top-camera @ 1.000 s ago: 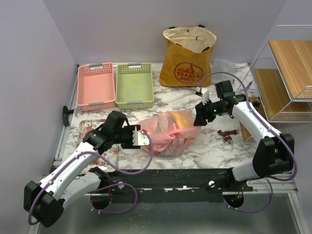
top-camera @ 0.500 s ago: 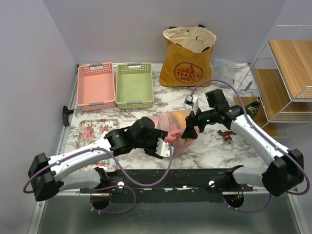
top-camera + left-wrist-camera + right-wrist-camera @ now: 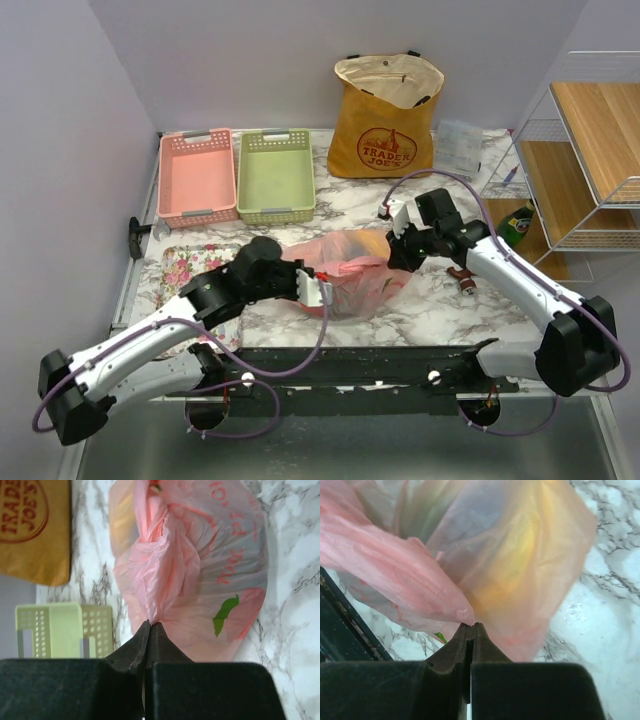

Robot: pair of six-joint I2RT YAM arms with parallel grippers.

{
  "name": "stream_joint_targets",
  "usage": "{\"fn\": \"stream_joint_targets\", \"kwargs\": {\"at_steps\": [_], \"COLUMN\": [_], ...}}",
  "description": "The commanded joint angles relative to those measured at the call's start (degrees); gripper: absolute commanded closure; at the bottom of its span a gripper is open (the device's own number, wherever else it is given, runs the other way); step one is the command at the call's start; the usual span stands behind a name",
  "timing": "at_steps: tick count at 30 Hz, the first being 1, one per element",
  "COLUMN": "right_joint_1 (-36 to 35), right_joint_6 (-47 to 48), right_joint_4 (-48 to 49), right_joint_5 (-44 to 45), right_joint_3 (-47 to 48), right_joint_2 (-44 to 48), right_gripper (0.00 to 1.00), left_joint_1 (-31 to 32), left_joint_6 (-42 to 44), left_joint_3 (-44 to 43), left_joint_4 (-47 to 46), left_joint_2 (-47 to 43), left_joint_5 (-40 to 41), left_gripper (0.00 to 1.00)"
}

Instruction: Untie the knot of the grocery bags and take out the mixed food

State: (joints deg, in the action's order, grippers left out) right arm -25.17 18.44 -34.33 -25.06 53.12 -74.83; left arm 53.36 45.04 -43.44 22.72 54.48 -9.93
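The pink grocery bag [image 3: 348, 268] lies knotted on the marble table [image 3: 440, 305], between my two grippers. My left gripper [image 3: 316, 291] is at its near left side. Its jaws are shut on a gathered twist of the pink plastic [image 3: 155, 587] that narrows right into the tips [image 3: 149, 624]. My right gripper [image 3: 400, 256] is at the bag's right end, shut with a corner of a pink flap [image 3: 415, 572] caught at the tips [image 3: 472, 625]. The mixed food is inside; only a yellow-orange glow [image 3: 520, 555] shows through. The yellow Trader Joe's tote [image 3: 386, 118] stands open at the back.
A pink basket [image 3: 197, 176] and a green basket [image 3: 275, 173] sit at the back left, a floral tray [image 3: 193, 268] at the near left. A small brown object [image 3: 466, 279], a green bottle [image 3: 515, 227] and a wire shelf with wooden boards [image 3: 590, 140] are on the right.
Both arms shifted a little at the pink bag, the left also rising. Both grippers went from open to shut on its plastic.
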Motion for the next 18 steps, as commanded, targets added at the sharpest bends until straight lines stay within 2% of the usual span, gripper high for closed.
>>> {"fn": "stream_joint_targets", "kwargs": {"at_steps": [1, 6, 9, 11, 13, 14, 15, 16, 17, 18], "right_joint_1": [0.9, 3.8, 6.0, 6.3, 6.3, 6.3, 6.3, 6.2, 6.1, 6.1], "right_joint_6": [3.5, 3.1, 2.3, 1.7, 2.5, 2.1, 1.8, 0.6, -0.8, -2.5], "right_joint_4": [-1.4, -2.3, -2.3, -2.8, -5.1, -6.2, -7.4, -7.6, -7.1, -6.2], "right_joint_5": [10.0, 10.4, 9.2, 7.6, -0.4, -4.2, -9.0, -11.7, -13.8, -14.6], "right_joint_3": [0.0, 1.7, 4.1, 5.9, 8.7, 10.4, 11.8, 13.0, 13.7, 14.5], "right_joint_2": [3.2, 1.1, -0.2, -0.6, -0.3, -0.2, 0.0, 0.3, 0.6, 0.8], "right_gripper": [0.99, 0.99, 0.99, 0.99, 0.97, 0.80, 0.51, 0.32, 0.20, 0.15], "left_joint_1": [-11.0, -23.4, -27.1, -27.8, -27.8, -27.8, -27.8, -27.7, -27.3, -26.3], "left_joint_6": [1.1, 8.1, 5.4, 0.9, -0.7, -1.4, -3.1, -4.3, -5.0, -5.1], "left_joint_3": [5.0, 11.8, 13.0, 11.5, 8.2, 6.6, 5.3, 3.6, 2.1, 0.6], "left_joint_4": [10.8, 15.5, 14.3, 14.3, 17.9, 18.9, 19.0, 18.9, 19.0, 19.2], "left_joint_2": [-10.2, -17.7, -18.1, -17.1, -15.9, -15.9, -16.3, -16.6, -17.0, -17.0], "left_joint_5": [-6.6, -11.6, -13.2, -14.6, -18.9, -21.6, -23.5, -24.7, -25.9, -26.6], "left_gripper": [1.00, 1.00, 0.99, 0.89, 0.71, 0.61, 0.49, 0.38, 0.31, 0.25]}}
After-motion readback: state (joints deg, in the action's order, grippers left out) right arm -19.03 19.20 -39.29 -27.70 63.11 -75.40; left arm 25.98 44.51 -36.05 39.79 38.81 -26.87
